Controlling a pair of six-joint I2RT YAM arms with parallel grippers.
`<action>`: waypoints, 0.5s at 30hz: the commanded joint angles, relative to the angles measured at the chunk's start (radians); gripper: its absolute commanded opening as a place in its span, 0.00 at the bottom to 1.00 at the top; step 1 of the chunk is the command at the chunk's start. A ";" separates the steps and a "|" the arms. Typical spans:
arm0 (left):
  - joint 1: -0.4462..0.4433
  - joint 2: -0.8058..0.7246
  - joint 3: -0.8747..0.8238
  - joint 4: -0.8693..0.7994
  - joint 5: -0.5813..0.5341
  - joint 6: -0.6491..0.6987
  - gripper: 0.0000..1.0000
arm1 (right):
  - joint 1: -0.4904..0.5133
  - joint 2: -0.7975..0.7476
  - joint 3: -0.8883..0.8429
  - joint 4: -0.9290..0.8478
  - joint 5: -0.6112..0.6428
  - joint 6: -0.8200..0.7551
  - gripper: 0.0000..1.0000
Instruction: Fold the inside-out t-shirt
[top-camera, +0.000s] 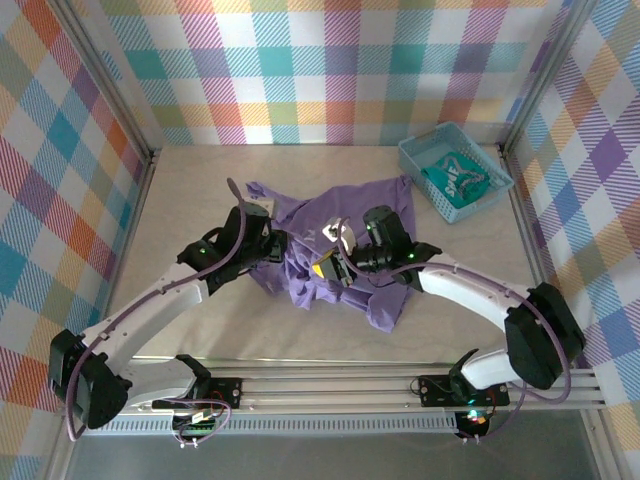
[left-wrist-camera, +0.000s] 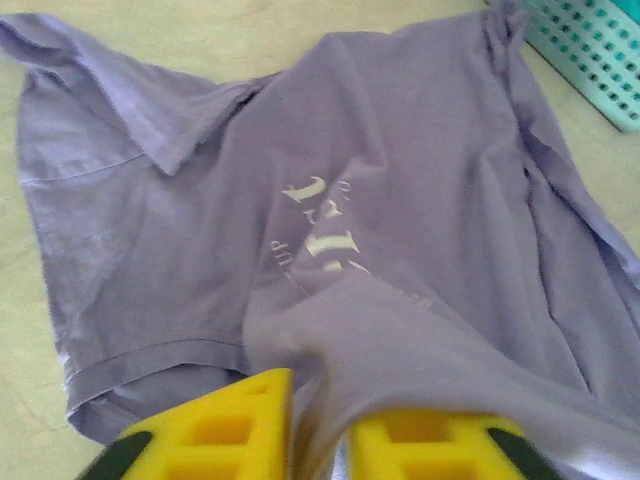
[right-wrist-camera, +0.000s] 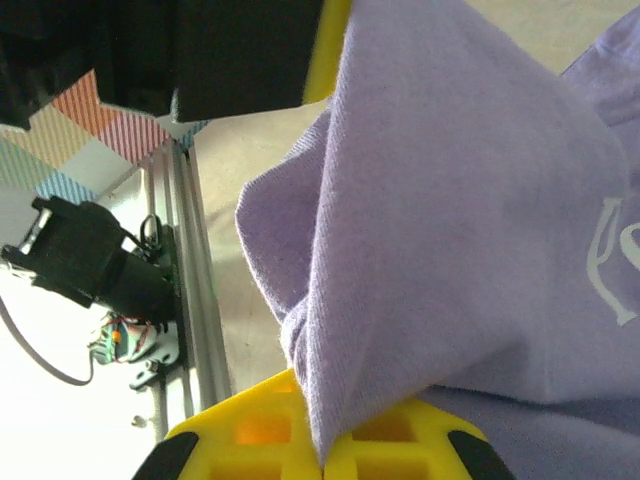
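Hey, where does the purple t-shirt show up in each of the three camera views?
Top external: the t-shirt lies crumpled in the middle of the picture.
Left wrist: the t-shirt spreads across the centre, from left to right.
Right wrist: the t-shirt stands as a fold across the centre and right.
Shared landmark: the teal basket, upper right from above, is at the top right corner in the left wrist view.

The inside-out t-shirt (top-camera: 380, 200) is showing lavender-purple with pale lettering, the basket (top-camera: 430, 135) teal, its garment (top-camera: 455, 178) teal-green with white markings, the walls (top-camera: 330, 70) pastel plaid, the bench (top-camera: 190, 190) beige.
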 joint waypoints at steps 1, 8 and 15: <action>0.008 -0.037 0.007 -0.014 -0.129 0.012 0.35 | -0.012 0.020 0.041 0.086 -0.117 0.124 0.00; 0.007 -0.267 -0.171 0.036 -0.050 -0.048 0.70 | -0.036 0.014 0.049 0.062 -0.135 0.168 0.00; 0.003 -0.415 -0.338 0.227 0.246 -0.094 0.76 | -0.072 0.030 0.079 0.041 -0.129 0.197 0.00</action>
